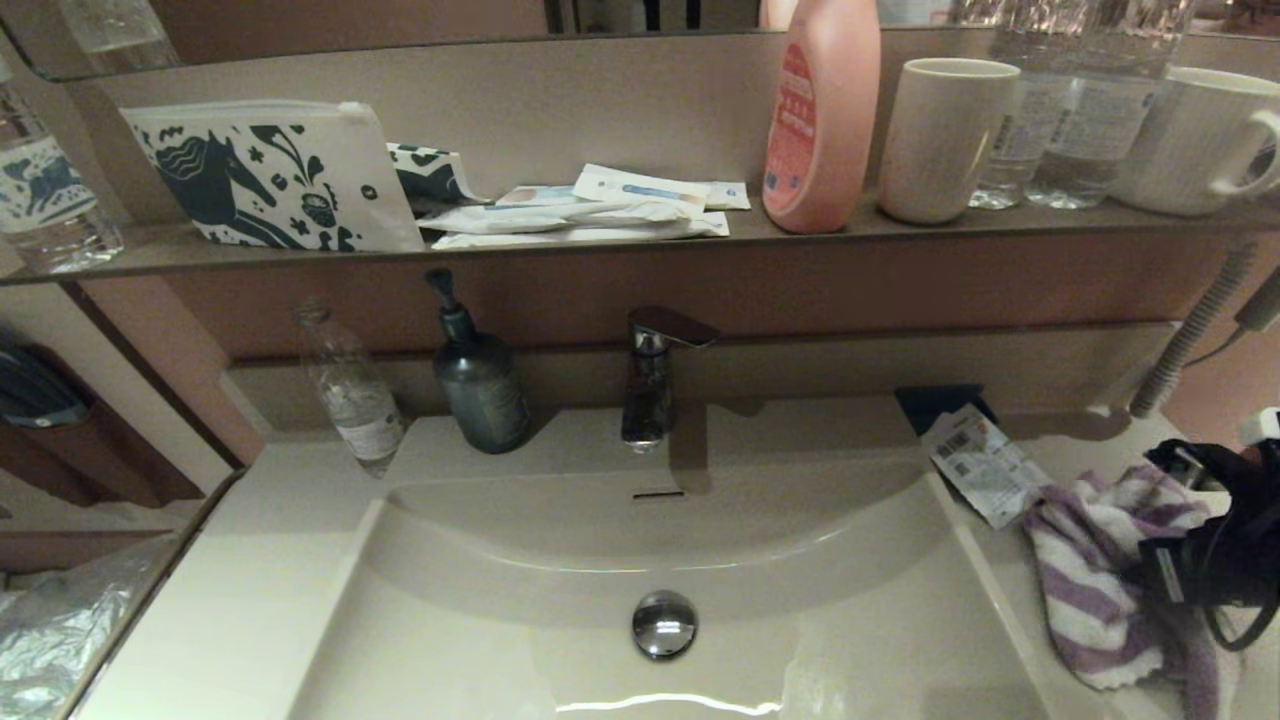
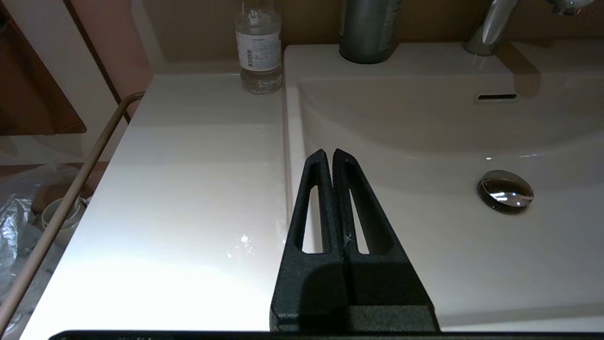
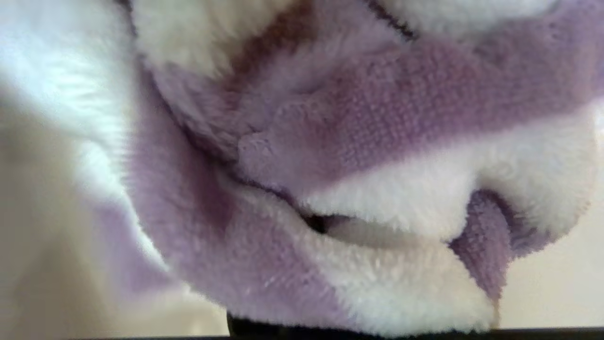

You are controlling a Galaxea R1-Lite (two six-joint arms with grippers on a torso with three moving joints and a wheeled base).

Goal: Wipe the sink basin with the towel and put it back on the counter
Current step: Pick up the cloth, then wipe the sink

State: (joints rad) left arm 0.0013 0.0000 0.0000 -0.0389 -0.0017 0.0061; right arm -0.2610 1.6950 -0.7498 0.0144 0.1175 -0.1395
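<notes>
The right claw [image 1: 1150, 560] sits against the towel [image 1: 1090, 570] on the counter [image 1: 250, 600] (whether it pinches the cloth, I cannot tell), so it should gather a deep fold before lifting toward the sink [image 1: 850, 620], while the left claw [image 2: 330, 158], pressed together, hangs idle over the sink's left rim.

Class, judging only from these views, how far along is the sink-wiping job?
Done: nothing that shows. In hand: the right gripper is at the towel, bunched on the counter right of the sink basin. The left gripper waits shut, holding nothing. Left: wiping and returning.
</notes>
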